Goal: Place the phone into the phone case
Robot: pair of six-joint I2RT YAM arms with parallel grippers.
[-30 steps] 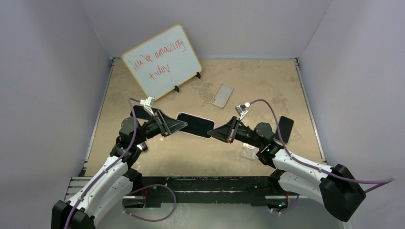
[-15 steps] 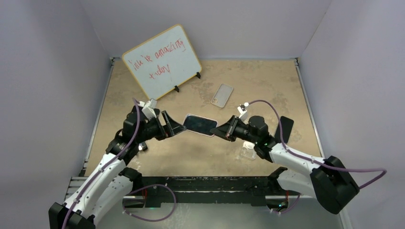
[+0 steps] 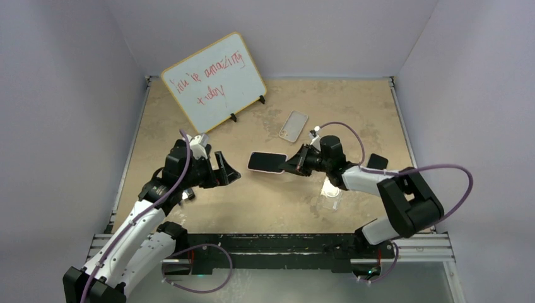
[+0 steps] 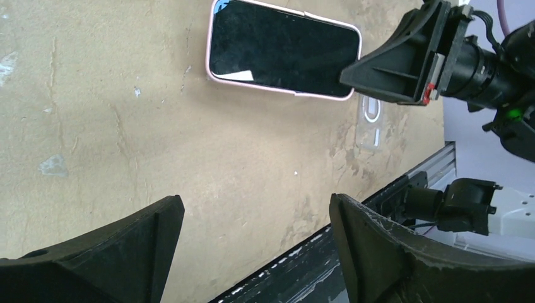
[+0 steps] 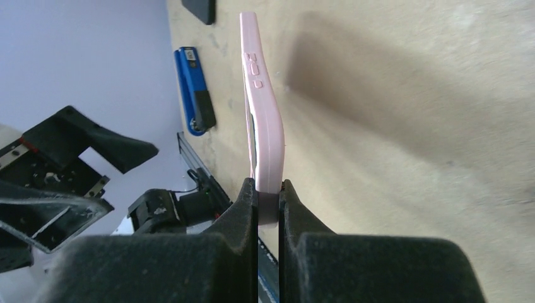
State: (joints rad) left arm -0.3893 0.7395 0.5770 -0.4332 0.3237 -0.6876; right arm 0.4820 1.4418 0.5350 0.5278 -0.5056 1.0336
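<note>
Right wrist: phone [image 5: 260, 113] in right claw [image 5: 269, 189]

My gripper [image 5: 268, 192] comes in from 6 o'clock, its black fingers [image 5: 240, 211] pinched on the near end of the phone [image 5: 264, 126]. The phone stands edge-on, its pink side and buttons facing me, and runs up to 12 o'clock over the tan table [image 5: 410, 126]. Its shadow falls toward 2 o'clock. A blue object [image 5: 191, 79] lies at 10 o'clock, and black parts of the left arm [image 5: 76, 136] sit at 8 o'clock.
</note>
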